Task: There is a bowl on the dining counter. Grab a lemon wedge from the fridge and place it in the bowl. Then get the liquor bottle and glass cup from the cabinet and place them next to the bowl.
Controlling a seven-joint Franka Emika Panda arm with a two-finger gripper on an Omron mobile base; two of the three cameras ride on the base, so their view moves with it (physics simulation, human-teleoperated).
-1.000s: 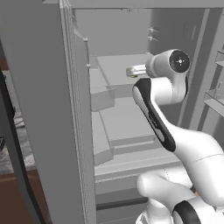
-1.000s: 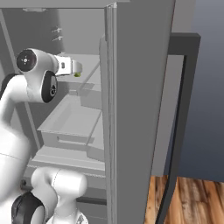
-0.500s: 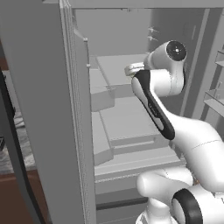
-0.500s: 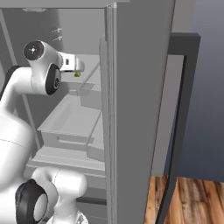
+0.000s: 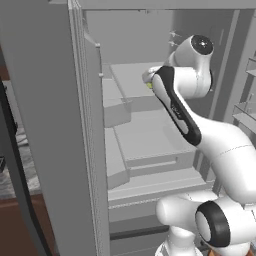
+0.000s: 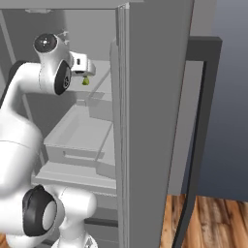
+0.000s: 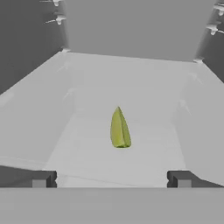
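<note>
Gripper point(image 7: 112, 179) fingers spread wide (nothing held), well short of lemon wedge point(image 7: 119, 129) on the walled fridge shelf point(image 7: 87, 153).

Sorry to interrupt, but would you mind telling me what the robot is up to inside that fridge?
The white arm is reaching into the open grey fridge for a small yellow-green lemon wedge lying on a pale shelf. Its two-finger gripper is open, with the dark fingertips spread either side and short of the wedge, so nothing is held yet. In the right base view the wedge sits just below the hand. The fetch has not been completed.
</note>
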